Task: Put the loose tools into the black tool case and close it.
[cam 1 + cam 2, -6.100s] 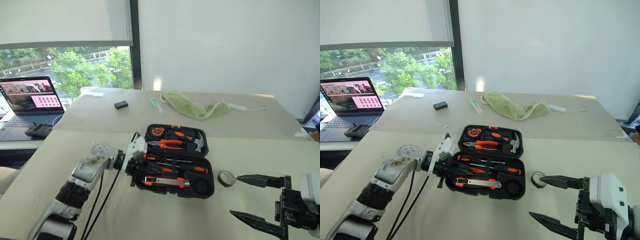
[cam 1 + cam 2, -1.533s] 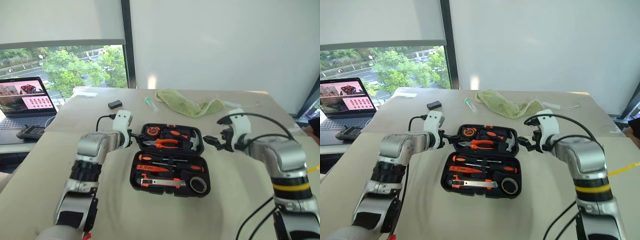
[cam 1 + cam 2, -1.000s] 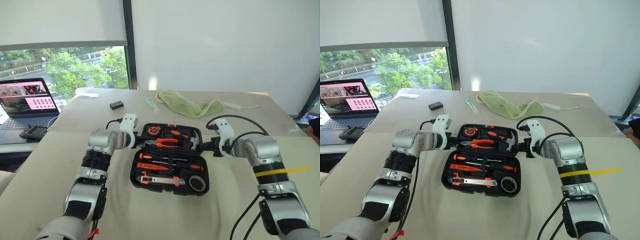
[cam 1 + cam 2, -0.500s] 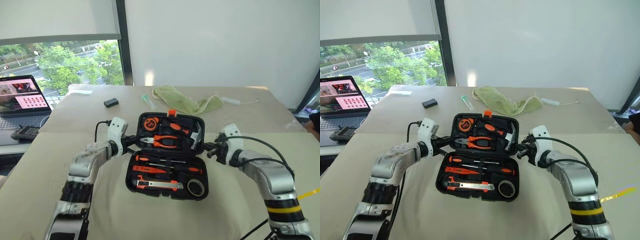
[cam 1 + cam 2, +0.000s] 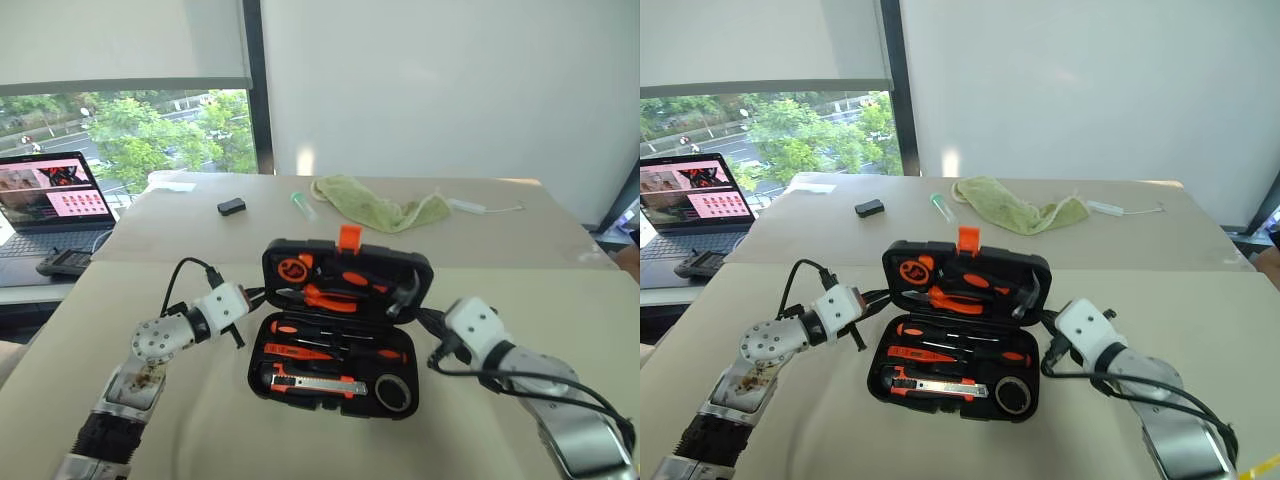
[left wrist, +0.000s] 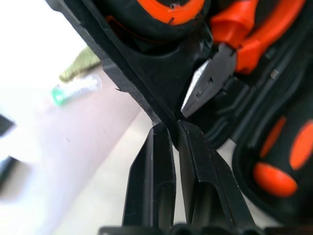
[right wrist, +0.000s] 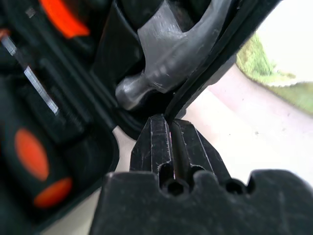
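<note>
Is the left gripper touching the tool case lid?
Touching: the left wrist view shows the left gripper, shut, with its tips against the tool case lid edge.

Close view along the left gripper (image 6: 168, 128) to the rim of the black tool case (image 6: 142, 81).

The gripper's two black fingers (image 6: 149, 176) rise side by side, pressed nearly together, with their tips pinching the thin edge of the case's lid. Just past the tips, inside the lid, the grey jaws and orange handles of the pliers (image 6: 230, 58) sit in a moulded slot. Beside the fingers, rounded orange-and-black handle ends (image 6: 274, 178) lie in the case's other half. Beyond the rim stretches a pale tabletop (image 6: 73, 142), blurred, with a small clear tube with a green end (image 6: 73, 90) and a patch of green cloth (image 6: 83, 61) farther off.
</note>
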Robot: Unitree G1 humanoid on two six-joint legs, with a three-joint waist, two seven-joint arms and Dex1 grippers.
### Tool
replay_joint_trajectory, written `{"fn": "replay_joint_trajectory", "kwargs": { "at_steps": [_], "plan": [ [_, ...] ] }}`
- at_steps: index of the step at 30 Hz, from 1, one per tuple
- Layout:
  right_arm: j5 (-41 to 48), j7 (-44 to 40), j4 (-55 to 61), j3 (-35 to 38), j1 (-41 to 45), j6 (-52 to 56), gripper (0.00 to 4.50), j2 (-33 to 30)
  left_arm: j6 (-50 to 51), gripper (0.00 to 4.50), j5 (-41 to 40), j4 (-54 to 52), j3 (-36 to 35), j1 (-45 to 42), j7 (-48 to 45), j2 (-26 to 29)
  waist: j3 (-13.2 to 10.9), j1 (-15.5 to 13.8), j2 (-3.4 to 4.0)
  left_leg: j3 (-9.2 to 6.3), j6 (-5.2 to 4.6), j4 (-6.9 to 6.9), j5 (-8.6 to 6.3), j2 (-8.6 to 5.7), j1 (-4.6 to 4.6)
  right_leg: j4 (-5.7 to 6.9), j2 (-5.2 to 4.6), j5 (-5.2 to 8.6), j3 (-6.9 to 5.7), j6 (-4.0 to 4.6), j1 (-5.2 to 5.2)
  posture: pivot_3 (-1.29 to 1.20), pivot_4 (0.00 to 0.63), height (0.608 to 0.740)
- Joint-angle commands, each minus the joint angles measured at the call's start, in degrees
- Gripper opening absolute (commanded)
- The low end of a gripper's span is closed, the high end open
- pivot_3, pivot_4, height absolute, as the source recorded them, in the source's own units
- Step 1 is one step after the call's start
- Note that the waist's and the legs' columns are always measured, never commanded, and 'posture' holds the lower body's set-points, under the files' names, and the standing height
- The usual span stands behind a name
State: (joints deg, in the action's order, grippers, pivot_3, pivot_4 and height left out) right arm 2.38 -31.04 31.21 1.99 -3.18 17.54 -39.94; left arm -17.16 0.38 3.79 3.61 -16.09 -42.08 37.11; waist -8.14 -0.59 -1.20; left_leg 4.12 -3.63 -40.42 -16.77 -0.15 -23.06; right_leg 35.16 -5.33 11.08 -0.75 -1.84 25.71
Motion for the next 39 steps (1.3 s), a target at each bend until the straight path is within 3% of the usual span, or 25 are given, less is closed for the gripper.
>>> {"fn": "replay_joint_trajectory", "kwargs": {
  "at_steps": [1,6,14,17,18,19,21,24,29,32,33,34,39],
  "plan": [
    [-2.3,-2.0,5.8,4.3,-5.1,-8.9,0.00,-2.7,-8.0,0.03,0.8,0.8,0.6,2.8,-3.1,3.0,0.0,-0.1,0.00,0.00,0.01,0.00,0.00,0.02,0.09,-0.02,0.01,0.00,0.00,0.00,-0.08,0.00,0.150,0.740],
    [-4.5,-3.8,7.7,8.2,-13.5,-13.0,0.00,-4.6,-1.9,0.03,-7.9,1.1,-3.0,6.7,-7.6,5.6,0.0,0.1,0.01,0.04,-0.23,0.02,-0.15,0.05,0.70,-0.17,-0.03,0.10,-0.02,-0.11,-0.80,0.00,0.150,0.740],
    [-6.7,-6.9,8.7,16.9,-24.6,-18.1,2.67,-4.8,6.1,2.69,-13.8,5.5,-10.6,9.8,-8.9,8.3,0.0,-0.2,-0.09,0.04,-0.26,0.02,-0.24,0.16,1.31,-0.14,0.00,0.19,-0.10,-0.04,-1.38,0.00,0.150,0.740],
    [0.1,-8.8,11.9,19.4,-27.8,-12.0,3.72,-2.4,10.2,3.86,-15.3,5.4,-10.7,8.8,-9.6,7.4,0.0,-0.6,-0.10,0.04,-0.26,0.00,-0.23,0.11,1.44,-0.14,-0.08,0.21,-0.09,-0.03,-1.51,0.00,0.150,0.740],
    [2.6,-9.9,13.2,19.8,-29.0,-9.2,3.78,-1.9,12.4,4.34,-16.4,4.7,-10.6,8.6,-10.0,7.1,0.0,-0.6,-0.10,0.04,-0.25,0.01,-0.23,0.12,1.43,-0.14,-0.08,0.20,-0.09,-0.03,-1.50,0.00,0.150,0.740],
    [5.0,-11.1,14.5,19.7,-30.5,-6.1,3.78,-1.7,15.2,4.45,-17.8,3.4,-10.3,8.4,-10.7,6.9,0.0,-0.6,-0.11,0.04,-0.25,0.01,-0.24,0.13,1.43,-0.13,-0.08,0.20,-0.08,-0.03,-1.50,0.00,0.150,0.740],
    [7.9,-12.7,16.0,18.9,-31.8,-1.9,3.78,-1.8,20.4,4.45,-20.4,0.7,-9.8,8.2,-12.0,6.8,0.0,-0.4,-0.12,0.04,-0.25,0.01,-0.24,0.16,1.42,-0.10,-0.09,0.20,-0.07,-0.02,-1.48,0.00,0.150,0.740],
    [9.3,-12.9,15.8,15.9,-30.4,2.4,3.09,-2.2,28.0,3.73,-22.7,-3.8,-8.0,8.1,-14.0,7.3,0.0,-0.2,-0.13,0.01,-0.22,0.01,-0.26,0.20,1.43,-0.09,-0.09,0.21,-0.08,0.02,-1.47,0.00,0.150,0.740],
    [10.4,-13.6,15.6,8.7,-24.0,9.7,1.42,-4.4,36.6,2.04,-21.7,-13.7,-4.3,9.9,-15.3,9.5,0.0,0.1,-0.14,0.02,-0.21,0.01,-0.26,0.22,1.45,-0.08,-0.09,0.31,-0.04,0.17,-1.44,0.00,0.150,0.740],
    [12.3,-13.7,15.1,4.1,-17.9,14.3,0.21,-4.7,40.7,0.78,-21.5,-19.3,-2.2,10.8,-15.1,10.6,0.0,0.0,-0.14,0.02,-0.16,0.04,-0.28,0.25,1.44,-0.08,-0.03,0.36,-0.05,0.25,-1.40,0.00,0.150,0.740],
    [11.8,-14.2,14.3,1.8,-15.6,14.4,0.01,-5.1,42.0,0.56,-21.0,-20.9,-1.5,11.1,-14.6,10.7,0.0,-0.1,-0.14,0.01,-0.16,0.04,-0.28,0.25,1.43,-0.09,-0.03,0.36,-0.06,0.26,-1.40,0.00,0.150,0.740],
    [11.4,-13.4,12.1,-0.9,-11.0,16.2,0.00,-3.9,43.6,0.07,-20.5,-22.8,-0.5,11.3,-13.9,10.8,0.0,-0.1,-0.14,0.01,-0.17,0.04,-0.29,0.24,1.46,-0.10,-0.03,0.38,-0.06,0.28,-1.43,0.00,0.150,0.740],
    [6.8,-11.7,1.3,-9.4,6.2,19.9,0.00,-0.7,50.7,0.07,-21.5,-28.5,0.0,11.0,-9.4,8.2,0.0,0.8,-0.58,0.03,-0.06,0.06,-0.23,0.33,1.63,-0.10,0.10,0.45,0.01,0.60,-1.51,0.00,0.150,0.740]
  ]
}}
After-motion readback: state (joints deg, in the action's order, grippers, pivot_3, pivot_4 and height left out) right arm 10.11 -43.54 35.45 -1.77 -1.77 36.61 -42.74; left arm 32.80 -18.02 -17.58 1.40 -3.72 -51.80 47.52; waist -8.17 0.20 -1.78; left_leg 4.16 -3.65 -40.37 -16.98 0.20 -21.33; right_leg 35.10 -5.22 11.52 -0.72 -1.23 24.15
